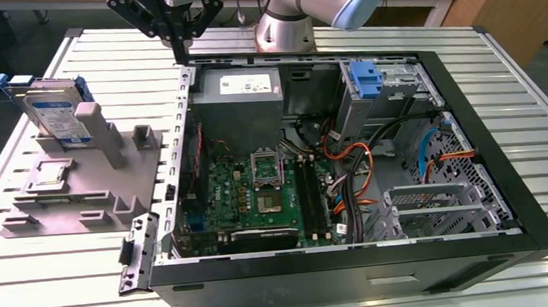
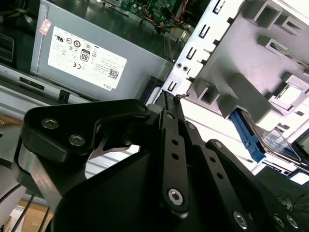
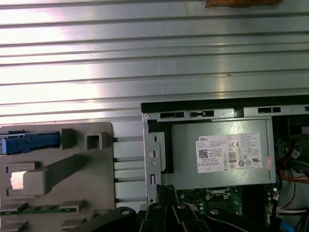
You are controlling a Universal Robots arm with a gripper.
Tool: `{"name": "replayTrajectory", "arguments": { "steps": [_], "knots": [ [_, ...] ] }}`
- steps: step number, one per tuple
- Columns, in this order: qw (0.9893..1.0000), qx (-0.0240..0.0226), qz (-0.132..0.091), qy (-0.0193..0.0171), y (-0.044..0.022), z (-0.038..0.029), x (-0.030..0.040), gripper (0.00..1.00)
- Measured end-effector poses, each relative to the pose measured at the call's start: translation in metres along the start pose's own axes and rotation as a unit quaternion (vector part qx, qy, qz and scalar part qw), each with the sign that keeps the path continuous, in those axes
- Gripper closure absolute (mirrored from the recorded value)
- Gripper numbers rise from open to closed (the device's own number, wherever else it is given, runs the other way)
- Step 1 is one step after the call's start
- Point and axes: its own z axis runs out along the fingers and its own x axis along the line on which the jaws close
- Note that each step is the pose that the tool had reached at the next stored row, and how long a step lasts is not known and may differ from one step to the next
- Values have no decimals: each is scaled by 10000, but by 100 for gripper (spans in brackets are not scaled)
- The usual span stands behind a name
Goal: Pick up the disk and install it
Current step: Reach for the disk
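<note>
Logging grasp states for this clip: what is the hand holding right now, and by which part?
Nothing. The hand hangs closed and empty above the computer case's edge; the disk stands apart in the grey holder.

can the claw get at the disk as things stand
Probably yes: the disk stands upright in the grey stand, with nothing over its top edge. The claw hangs shut and empty above the computer case edge nearby.

Above the disk [image 1: 52, 113] lies open room, while a grey post [image 1: 99, 132] stands just beside it.
</note>
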Motion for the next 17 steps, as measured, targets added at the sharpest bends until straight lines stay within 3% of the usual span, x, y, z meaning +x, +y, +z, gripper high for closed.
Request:
{"name": "replayTrajectory", "arguments": {
  "steps": [1, 3, 17],
  "knots": [
    [10000, 0, 0, 0, 0, 0, 1, 90],
    [10000, 0, 0, 0, -6, 1, 83, 90],
    [10000, 0, 0, 6, -9, 6, 117, 90]
  ]
}}
